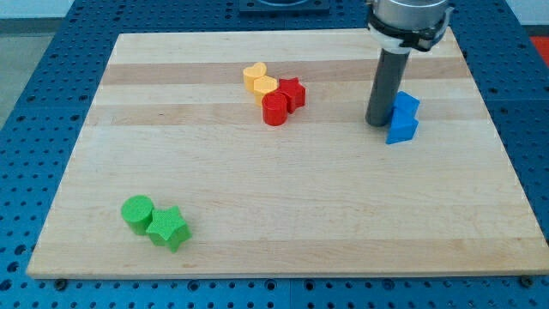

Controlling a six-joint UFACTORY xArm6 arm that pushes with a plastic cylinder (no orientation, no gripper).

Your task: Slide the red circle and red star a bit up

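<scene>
Camera view: the approach step is in hand, I judge, with nothing pushed yet. The red circle [275, 109] and red star [292, 93] sit touching each other in the upper middle of the counter [283, 206], packed against the yellow blocks [258, 81] on their upper left. My tip [378, 123] stands well off in the upper right, just beside the blue block [402, 118], apparently touching its left face. The rod hangs straight down from the frame's top edge. There is no gripper here, so nothing to open or close. Next move, I reckon: swing left, drop below the red pair, then push upward. Green blocks [154, 221] sit idle at lower left.
</scene>
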